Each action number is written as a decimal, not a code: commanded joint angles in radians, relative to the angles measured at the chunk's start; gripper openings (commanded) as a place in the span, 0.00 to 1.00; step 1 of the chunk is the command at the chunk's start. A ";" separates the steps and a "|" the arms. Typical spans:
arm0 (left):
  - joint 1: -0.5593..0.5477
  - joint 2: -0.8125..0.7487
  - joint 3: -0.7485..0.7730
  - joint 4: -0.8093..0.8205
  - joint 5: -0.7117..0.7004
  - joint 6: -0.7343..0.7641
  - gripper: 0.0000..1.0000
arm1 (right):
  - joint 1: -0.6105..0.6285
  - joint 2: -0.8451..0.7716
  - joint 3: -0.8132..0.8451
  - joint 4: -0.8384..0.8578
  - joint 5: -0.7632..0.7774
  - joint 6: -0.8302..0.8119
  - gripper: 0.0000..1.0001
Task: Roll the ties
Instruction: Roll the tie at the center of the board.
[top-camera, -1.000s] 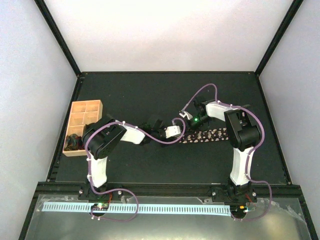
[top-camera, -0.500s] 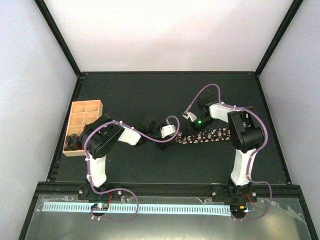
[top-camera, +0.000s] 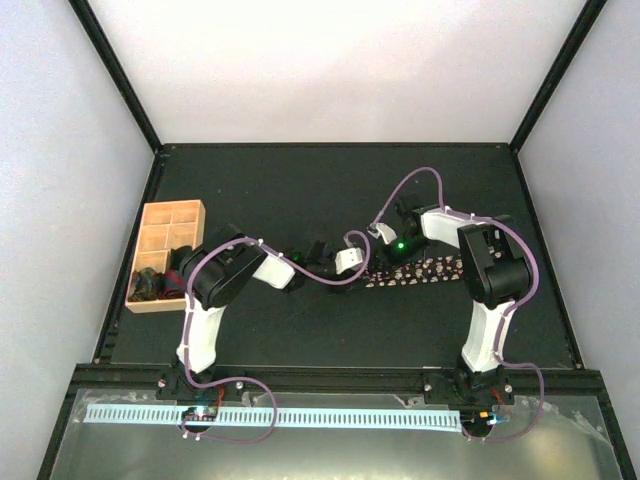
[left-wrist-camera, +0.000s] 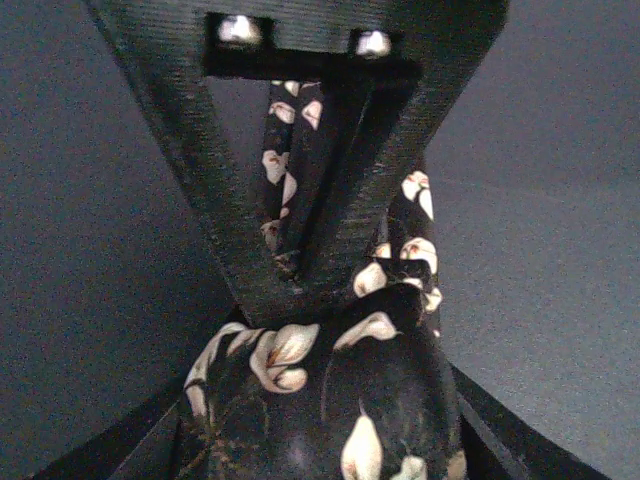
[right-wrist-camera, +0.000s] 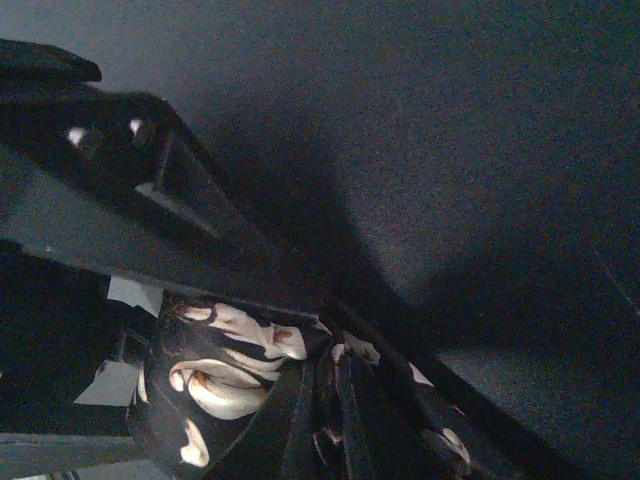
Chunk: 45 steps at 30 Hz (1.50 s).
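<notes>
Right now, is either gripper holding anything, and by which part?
The right gripper pinches the tie at its bunched end; the left gripper grips it too, between its fingers.

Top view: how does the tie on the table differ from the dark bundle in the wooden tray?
The tie lies stretched out flat on the table; the dark bundle sits compact in the tray's near-left compartment. The tie shows pale speckles; the dark bundle's pattern is too small to tell. Both are dark.
</notes>
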 joint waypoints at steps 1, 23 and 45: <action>-0.019 -0.016 -0.041 -0.075 -0.086 0.049 0.47 | 0.004 0.010 -0.007 0.004 0.087 0.001 0.08; -0.052 -0.106 -0.115 -0.247 -0.293 0.234 0.42 | 0.017 0.059 0.078 -0.187 -0.162 0.058 0.42; -0.052 -0.099 -0.112 -0.234 -0.254 0.244 0.42 | -0.023 0.009 0.098 -0.129 -0.145 0.134 0.47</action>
